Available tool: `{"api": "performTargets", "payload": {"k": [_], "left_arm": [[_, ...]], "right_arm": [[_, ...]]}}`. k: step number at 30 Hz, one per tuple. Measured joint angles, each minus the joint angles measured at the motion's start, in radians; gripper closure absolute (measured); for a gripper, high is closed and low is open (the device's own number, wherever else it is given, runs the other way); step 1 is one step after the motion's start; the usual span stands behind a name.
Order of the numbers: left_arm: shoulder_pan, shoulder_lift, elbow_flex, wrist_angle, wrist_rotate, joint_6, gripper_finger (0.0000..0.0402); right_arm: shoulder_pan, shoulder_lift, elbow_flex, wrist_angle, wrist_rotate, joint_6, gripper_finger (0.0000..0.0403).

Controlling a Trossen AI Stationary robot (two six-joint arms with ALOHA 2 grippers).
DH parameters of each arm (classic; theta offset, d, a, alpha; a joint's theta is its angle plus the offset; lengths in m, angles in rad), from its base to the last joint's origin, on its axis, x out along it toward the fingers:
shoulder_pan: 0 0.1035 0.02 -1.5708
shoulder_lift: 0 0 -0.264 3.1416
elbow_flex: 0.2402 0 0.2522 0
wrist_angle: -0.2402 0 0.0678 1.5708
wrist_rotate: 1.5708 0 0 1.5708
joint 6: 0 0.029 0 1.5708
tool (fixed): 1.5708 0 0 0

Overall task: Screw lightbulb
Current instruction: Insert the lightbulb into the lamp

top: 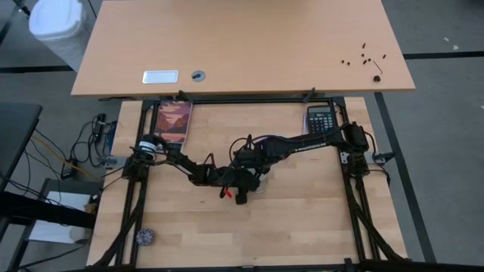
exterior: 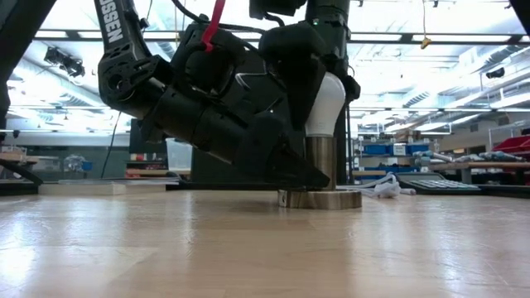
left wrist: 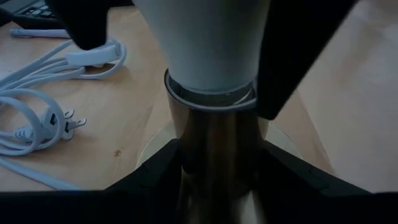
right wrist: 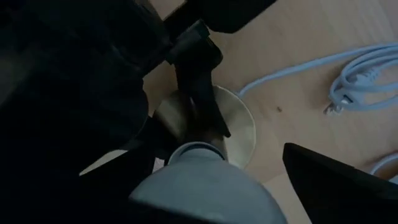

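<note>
at table centre the lightbulb (exterior: 325,103) sits upright in the socket (exterior: 320,178), a sliver of its base showing, likely a few turns left; right gripper (exterior: 319,79) clamps the bulb, left gripper (left wrist: 217,180) clenches the socket stem.

White lightbulb (exterior: 325,103) upright, base down in the silvery socket (exterior: 320,170) mid-table.
</note>
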Motion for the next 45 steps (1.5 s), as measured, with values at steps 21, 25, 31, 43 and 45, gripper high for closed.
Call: {"api": "performTargets", "payload": {"k": [21, 25, 31, 43, 45], "left_arm": [[0.0, -0.003, 0.002, -0.011, -0.009, -0.003, 0.0208], [0.002, -0.001, 0.002, -0.008, -0.01, -0.006, 0.0208], [0.002, -0.001, 0.002, -0.008, -0.01, -0.005, 0.0208], [0.002, -0.001, 0.002, -0.008, -0.01, -0.002, 0.0208], [0.002, -0.001, 0.002, -0.008, -0.01, -0.002, 0.0208]], "right_arm": [[-0.006, 0.002, 0.191, -0.106, -0.003, -0.116, 0.0028], [-0.012, -0.002, 0.245, -0.084, 0.006, -0.138, 0.0027], [-0.011, -0.002, 0.354, -0.107, 0.002, -0.176, 0.0029], [0.109, -0.003, 0.43, -0.395, 0.015, -0.692, 0.0029], [0.139, -0.002, 0.416, -0.419, 0.087, -0.839, 0.0029]]}}
